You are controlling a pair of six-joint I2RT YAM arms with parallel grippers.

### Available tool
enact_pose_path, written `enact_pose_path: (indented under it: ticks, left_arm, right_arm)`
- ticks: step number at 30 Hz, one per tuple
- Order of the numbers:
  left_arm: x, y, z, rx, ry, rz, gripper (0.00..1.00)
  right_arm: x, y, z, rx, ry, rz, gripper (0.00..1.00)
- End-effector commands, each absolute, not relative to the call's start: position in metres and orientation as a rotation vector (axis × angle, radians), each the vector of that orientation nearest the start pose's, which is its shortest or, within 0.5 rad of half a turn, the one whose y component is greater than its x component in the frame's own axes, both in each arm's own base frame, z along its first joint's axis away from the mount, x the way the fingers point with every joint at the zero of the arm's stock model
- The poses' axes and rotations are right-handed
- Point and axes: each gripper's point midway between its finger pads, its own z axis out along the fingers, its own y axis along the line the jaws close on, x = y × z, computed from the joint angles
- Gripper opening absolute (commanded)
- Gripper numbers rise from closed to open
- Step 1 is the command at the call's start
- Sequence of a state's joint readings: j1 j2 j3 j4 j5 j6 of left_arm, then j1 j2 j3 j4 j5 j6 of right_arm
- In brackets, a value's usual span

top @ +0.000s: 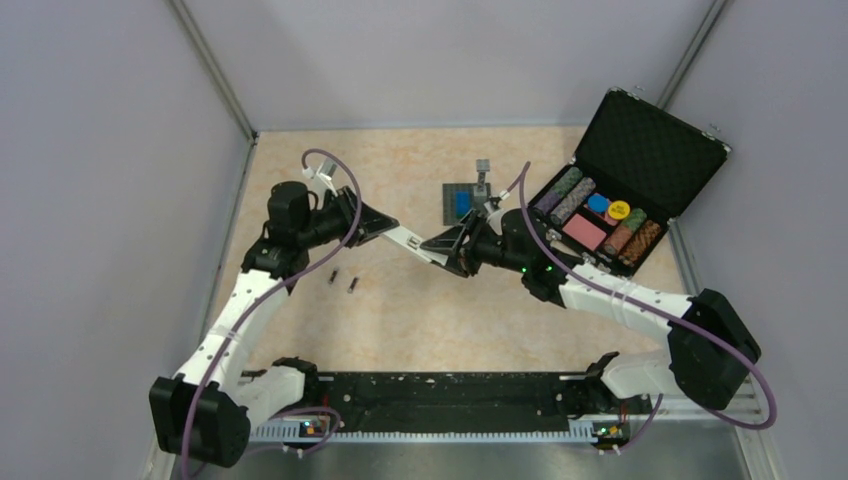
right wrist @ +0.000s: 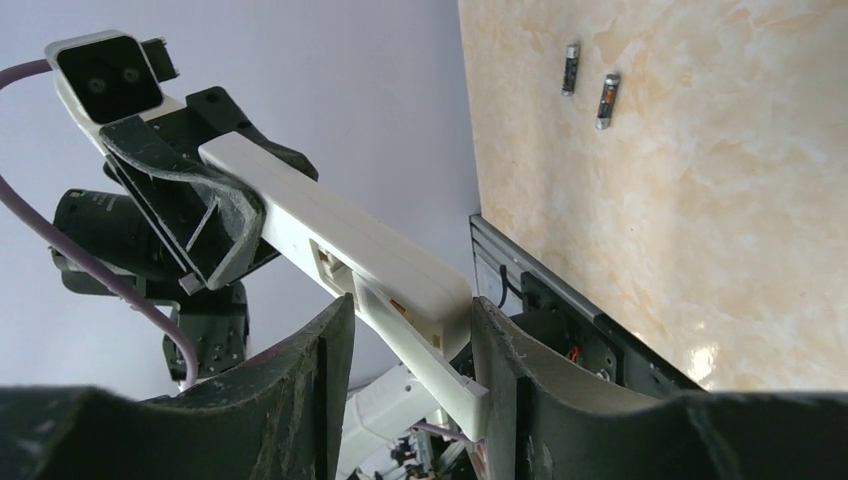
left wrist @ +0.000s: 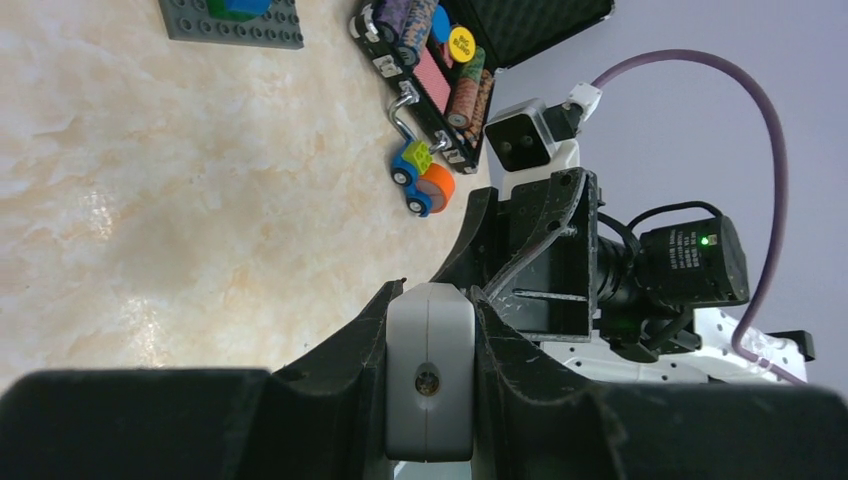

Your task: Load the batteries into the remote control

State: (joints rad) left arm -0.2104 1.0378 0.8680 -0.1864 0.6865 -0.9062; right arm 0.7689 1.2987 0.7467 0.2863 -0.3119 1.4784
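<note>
The white remote control hangs in the air between both grippers above the middle of the table. My left gripper is shut on one end; the left wrist view shows that end face-on, pinched between the fingers of the left gripper. My right gripper closes on the other end. In the right wrist view the remote runs down between the jaws of the right gripper, and a thin white cover strip hangs loose under it. Two batteries lie on the table below the left gripper, also seen in the right wrist view.
An open black case of poker chips stands at the back right. A grey baseplate with a blue block lies behind the grippers. A small toy car sits by the case. Grey walls enclose the table.
</note>
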Motion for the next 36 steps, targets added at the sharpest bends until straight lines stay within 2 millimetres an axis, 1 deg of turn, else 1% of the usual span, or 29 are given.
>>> enact_pose_path:
  ticks: [1,4,7,8,10,14,19,24,27,29,31,34,36]
  left_arm:
    - [0.277,-0.196,0.279,-0.117,2.050,-1.308,0.00]
    - [0.279,-0.197,0.273,-0.109,2.066,-1.300,0.00]
    - [0.281,-0.198,0.268,-0.103,2.078,-1.302,0.00]
    - [0.281,-0.199,0.267,-0.100,2.078,-1.306,0.00]
    - [0.282,-0.200,0.264,-0.096,2.084,-1.313,0.00]
    - [0.284,-0.203,0.259,-0.096,2.088,-1.320,0.00]
    - [0.287,-0.201,0.242,-0.105,2.140,-1.254,0.00]
    - [0.288,-0.193,0.226,-0.121,2.181,-1.168,0.00]
    - [0.287,-0.187,0.215,-0.134,2.204,-1.115,0.00]
    - [0.287,-0.180,0.205,-0.152,2.227,-1.051,0.00]
    - [0.286,-0.172,0.193,-0.175,2.256,-0.981,0.00]
    - [0.281,-0.165,0.183,-0.185,2.286,-0.928,0.00]
    - [0.278,-0.163,0.182,-0.179,2.299,-0.914,0.00]
  right_arm:
    - [0.232,0.346,0.218,0.537,2.258,1.656,0.46]
    - [0.232,0.344,0.212,0.521,2.281,1.621,0.49]
    - [0.231,0.343,0.206,0.514,2.293,1.604,0.48]
    - [0.232,0.343,0.204,0.513,2.296,1.601,0.46]
    - [0.231,0.344,0.201,0.510,2.305,1.599,0.38]
    - [0.232,0.344,0.198,0.504,2.311,1.594,0.27]
    - [0.232,0.343,0.194,0.499,2.322,1.572,0.10]
    - [0.234,0.341,0.201,0.478,2.267,1.601,0.01]
    - [0.236,0.337,0.208,0.455,2.228,1.589,0.01]
    - [0.237,0.333,0.209,0.451,2.220,1.553,0.01]
    - [0.239,0.326,0.202,0.461,2.234,1.486,0.01]
    - [0.240,0.310,0.172,0.494,2.306,1.314,0.02]
    - [0.241,0.300,0.151,0.510,2.342,1.211,0.03]
